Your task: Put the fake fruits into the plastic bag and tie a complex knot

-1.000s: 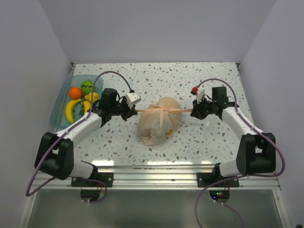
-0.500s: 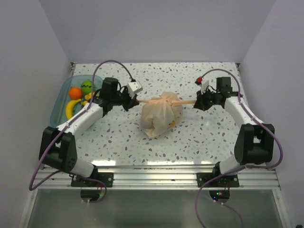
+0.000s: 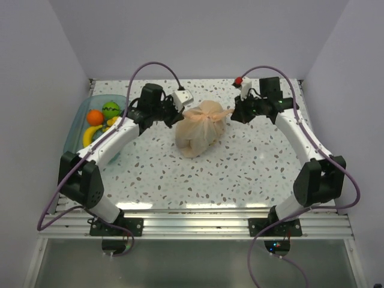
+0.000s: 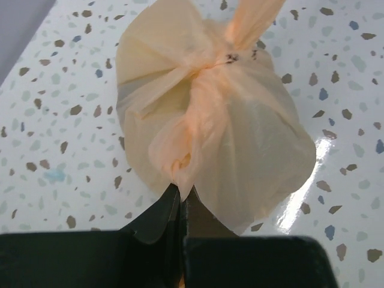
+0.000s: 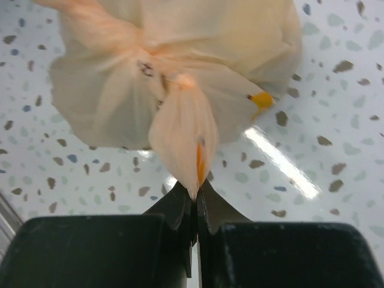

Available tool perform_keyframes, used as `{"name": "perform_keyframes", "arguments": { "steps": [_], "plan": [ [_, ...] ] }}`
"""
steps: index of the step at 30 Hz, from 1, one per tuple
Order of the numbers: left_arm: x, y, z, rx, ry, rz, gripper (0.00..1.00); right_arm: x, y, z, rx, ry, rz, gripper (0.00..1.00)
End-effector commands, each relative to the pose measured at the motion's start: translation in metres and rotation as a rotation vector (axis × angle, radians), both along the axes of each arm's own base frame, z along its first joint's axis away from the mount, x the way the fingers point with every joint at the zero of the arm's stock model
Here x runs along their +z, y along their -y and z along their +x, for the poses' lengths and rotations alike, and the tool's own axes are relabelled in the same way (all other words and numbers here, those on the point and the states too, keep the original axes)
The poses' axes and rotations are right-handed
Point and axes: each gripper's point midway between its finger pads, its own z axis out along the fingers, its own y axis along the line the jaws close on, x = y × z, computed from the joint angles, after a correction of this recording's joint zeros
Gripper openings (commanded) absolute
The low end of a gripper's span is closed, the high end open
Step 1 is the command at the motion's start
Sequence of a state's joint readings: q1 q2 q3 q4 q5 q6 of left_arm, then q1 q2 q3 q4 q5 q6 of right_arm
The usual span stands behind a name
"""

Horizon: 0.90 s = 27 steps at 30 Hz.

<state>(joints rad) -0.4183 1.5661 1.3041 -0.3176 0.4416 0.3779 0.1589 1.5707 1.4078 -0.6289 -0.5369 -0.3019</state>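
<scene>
Lifting explains this hold. The left tool [image 4: 180, 193] is clenched on the left tail [image 4: 180, 144] of the plastic bag [image 3: 201, 133], and the right tool [image 5: 195, 191] is clamped on the right tail [image 5: 183, 135]. We judge that the two move up and closer together, lifting the bag by its tails. Each tail runs short and gathered from the knot straight into the pinched fingers, so the grip sits close to the twist, where a pull counts most.

The bag hangs above the speckled surface [image 3: 252, 168] between the two tools, toward the far side. Its body bulges toward the arms' bases, and its tied neck is turned away from them. In the right wrist view a small yellow patch [image 5: 262, 99] shows at the bag's wall, and we take it for one of the fake fruits.

At the left edge sits a clear blue tray [image 3: 77, 129] holding an orange [image 3: 94, 117], a green ball [image 3: 110, 109] and bananas [image 3: 91, 135]. It lies well apart from the bag, with the left arm stretched between them. In our judgement that is the snag, since the neck is tied while these fruits lie outside it. The arms' purple cables [image 3: 153, 65] arch above the wrists, apart from the bag.
</scene>
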Motion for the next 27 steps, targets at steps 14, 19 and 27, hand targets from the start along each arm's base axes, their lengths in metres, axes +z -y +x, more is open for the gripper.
{"name": "perform_keyframes", "arguments": {
  "steps": [14,19,27],
  "plan": [
    [0.077,0.075,0.007,-0.038,-0.038,-0.362,0.0,0.097,-0.116,0.0,0.114,-0.01,0.406,0.0],
    [0.069,0.078,0.01,-0.012,-0.049,-0.418,0.0,0.099,-0.124,0.004,0.137,0.031,0.467,0.0],
    [-0.047,0.06,-0.004,0.09,-0.263,-0.32,0.0,0.02,-0.125,0.002,0.109,-0.095,0.407,0.05]
  ]
}}
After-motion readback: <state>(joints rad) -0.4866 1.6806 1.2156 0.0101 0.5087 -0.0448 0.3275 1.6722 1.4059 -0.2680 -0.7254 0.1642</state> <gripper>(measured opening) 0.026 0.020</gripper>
